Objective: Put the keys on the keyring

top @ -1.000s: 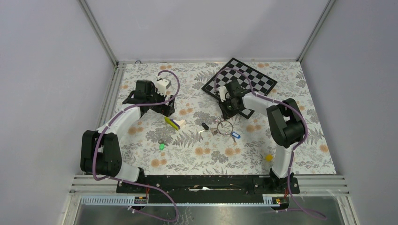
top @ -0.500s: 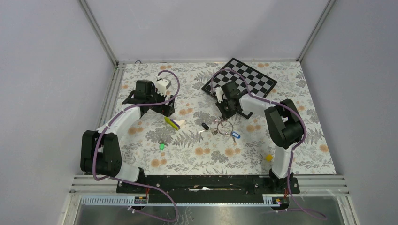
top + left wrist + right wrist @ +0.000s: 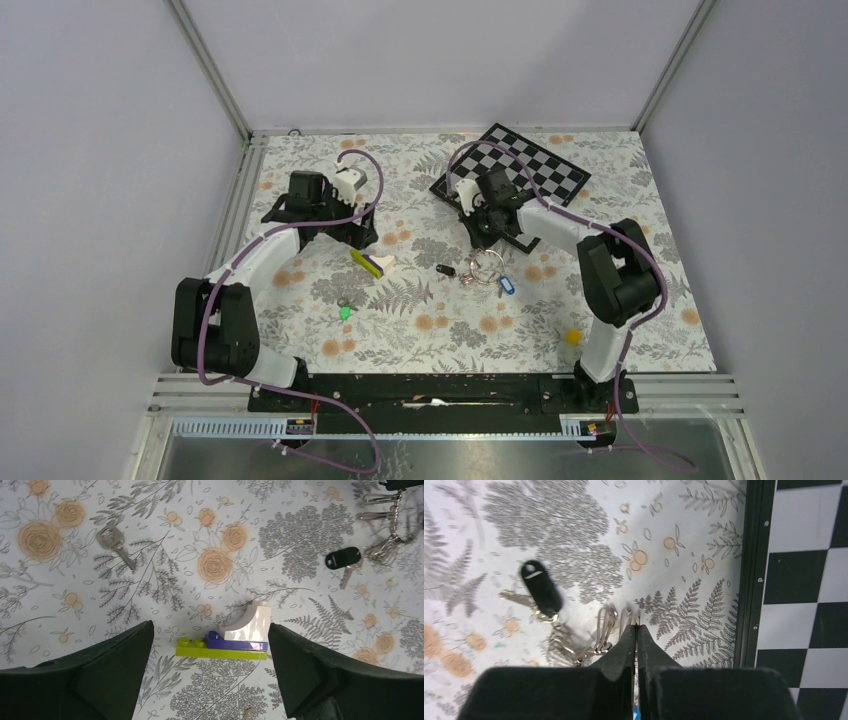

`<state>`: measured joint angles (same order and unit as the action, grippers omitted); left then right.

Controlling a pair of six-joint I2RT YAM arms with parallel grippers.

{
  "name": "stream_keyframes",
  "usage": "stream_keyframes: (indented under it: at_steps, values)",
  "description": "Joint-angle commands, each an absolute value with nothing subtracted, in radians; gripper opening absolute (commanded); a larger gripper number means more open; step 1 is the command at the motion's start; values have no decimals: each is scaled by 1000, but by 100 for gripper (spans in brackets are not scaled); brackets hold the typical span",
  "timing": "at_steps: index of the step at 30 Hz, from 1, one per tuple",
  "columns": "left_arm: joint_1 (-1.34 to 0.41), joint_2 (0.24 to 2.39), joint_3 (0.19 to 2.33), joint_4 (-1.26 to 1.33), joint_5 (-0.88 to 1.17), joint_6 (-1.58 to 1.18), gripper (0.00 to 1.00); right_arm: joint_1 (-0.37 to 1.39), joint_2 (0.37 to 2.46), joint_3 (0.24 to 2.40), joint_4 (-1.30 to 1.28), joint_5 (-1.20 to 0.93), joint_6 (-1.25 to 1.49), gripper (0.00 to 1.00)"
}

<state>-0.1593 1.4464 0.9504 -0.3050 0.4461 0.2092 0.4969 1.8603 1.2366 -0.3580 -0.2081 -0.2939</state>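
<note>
The right fingers have just shut tight, and now they pinch the thin wire of the ring right at their tips. A moment ago they were partly open above it. The ring has slid a little toward the far side of the table, close to the edge of the chessboard. The black key and the blue key came along with it. So I think those two already hang on the ring, with some small metal bits bunched beside them.

The left fingers are wide open and hold nothing. They hang over the block, which lies between them on the table and is not touched. That arm has hardly moved.

The green key lies well apart from the ring, nearer the left arm, so it is not on yet. A plain silver key lies alone too, past the block.

So the ring is now held and can be kept steady or carried. I think the job is only part done. A loose key must still be picked up and its hole pushed onto the wire. The wire is thin and may slip out of the pinch
</note>
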Motion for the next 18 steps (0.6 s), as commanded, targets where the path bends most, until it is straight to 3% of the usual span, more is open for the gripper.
stream_keyframes:
  at_steps: [1,12,18]
  values:
    - [-164,1438,969,-250,599,204,91,486,1743,1243,-347,-384,-352,0]
    - [-210,1500,1156,-249,931,156,75,483,1635,1358,-379,-761,-328,0]
    - [-287,1543,1268,-250,1094,117,53,483,1627,1436,-420,-917,-274,0]
